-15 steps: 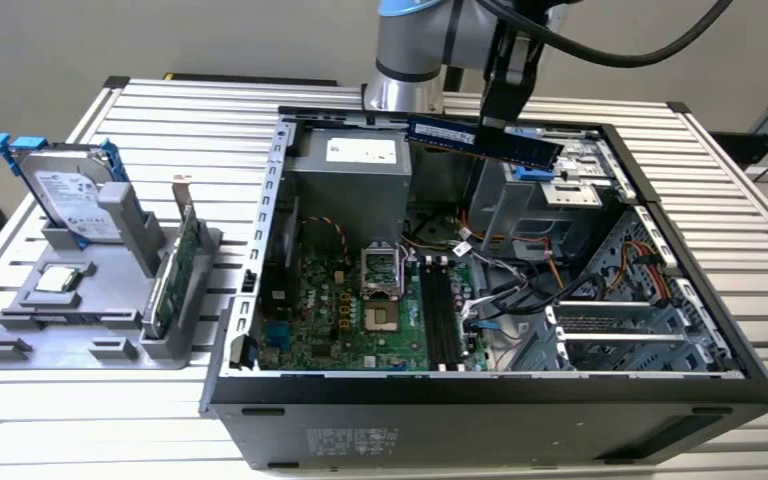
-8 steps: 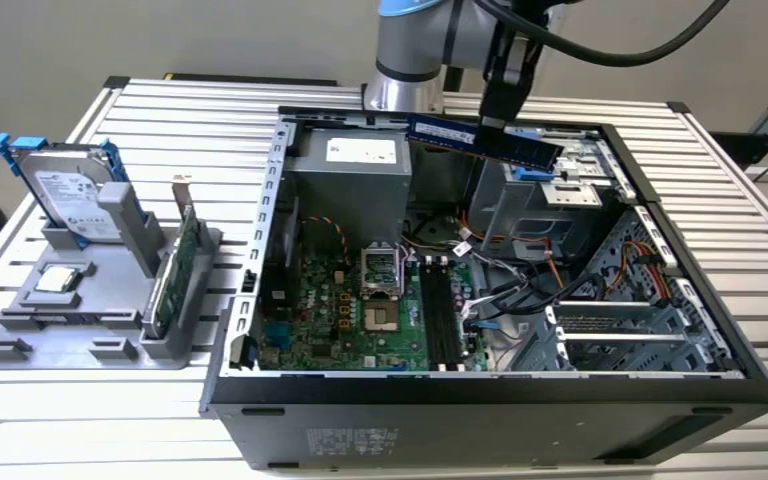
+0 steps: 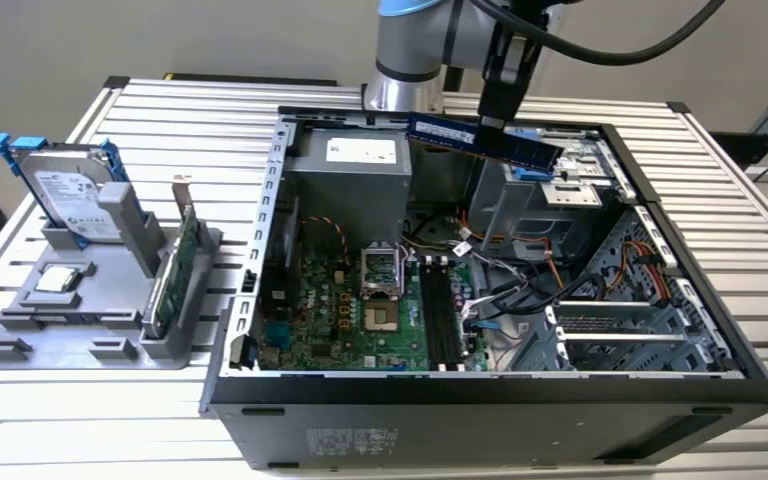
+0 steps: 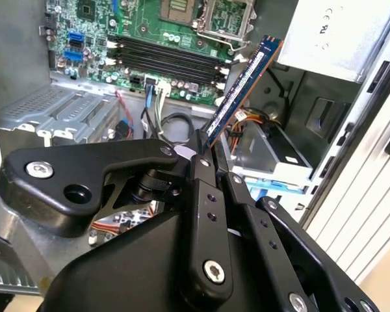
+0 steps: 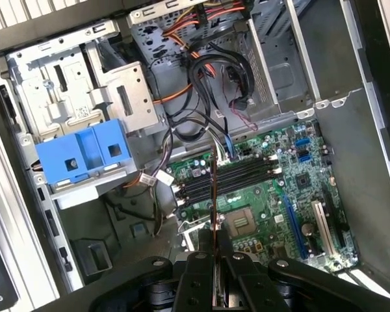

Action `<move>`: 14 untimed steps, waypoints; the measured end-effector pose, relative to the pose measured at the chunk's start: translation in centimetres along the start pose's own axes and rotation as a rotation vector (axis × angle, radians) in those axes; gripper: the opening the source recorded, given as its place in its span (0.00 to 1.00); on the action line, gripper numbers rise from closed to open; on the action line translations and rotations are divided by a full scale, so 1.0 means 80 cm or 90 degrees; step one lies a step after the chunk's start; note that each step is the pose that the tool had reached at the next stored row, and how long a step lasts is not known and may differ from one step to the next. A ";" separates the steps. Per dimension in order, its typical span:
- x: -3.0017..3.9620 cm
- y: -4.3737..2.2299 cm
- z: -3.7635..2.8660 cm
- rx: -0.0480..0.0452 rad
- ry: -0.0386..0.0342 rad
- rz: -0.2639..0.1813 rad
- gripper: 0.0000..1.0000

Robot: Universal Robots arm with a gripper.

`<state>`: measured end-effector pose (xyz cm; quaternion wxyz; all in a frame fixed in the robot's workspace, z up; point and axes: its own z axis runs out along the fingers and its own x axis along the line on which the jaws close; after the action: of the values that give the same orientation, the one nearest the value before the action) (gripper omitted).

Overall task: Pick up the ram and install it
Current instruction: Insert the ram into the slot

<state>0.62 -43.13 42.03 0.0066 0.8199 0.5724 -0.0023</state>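
The end effector (image 3: 495,122) is pinching the ram (image 3: 471,137) and holding it tilted in open air above the open case (image 3: 275,200), toward its twelve o'clock edge in the exterior view. The memory slots (image 3: 438,312) are lying well below toward six o'clock, with cables (image 3: 491,290) crowding their three o'clock side.
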 end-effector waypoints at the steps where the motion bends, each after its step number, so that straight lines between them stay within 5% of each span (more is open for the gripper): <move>1: 0.0000 0.0000 0.0000 0.0000 0.0000 0.002 0.00; 14: 0.0000 0.0000 0.0000 0.0003 -0.0003 0.028 0.00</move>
<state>0.62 -43.13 42.04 0.0066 0.8321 0.5546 -0.0024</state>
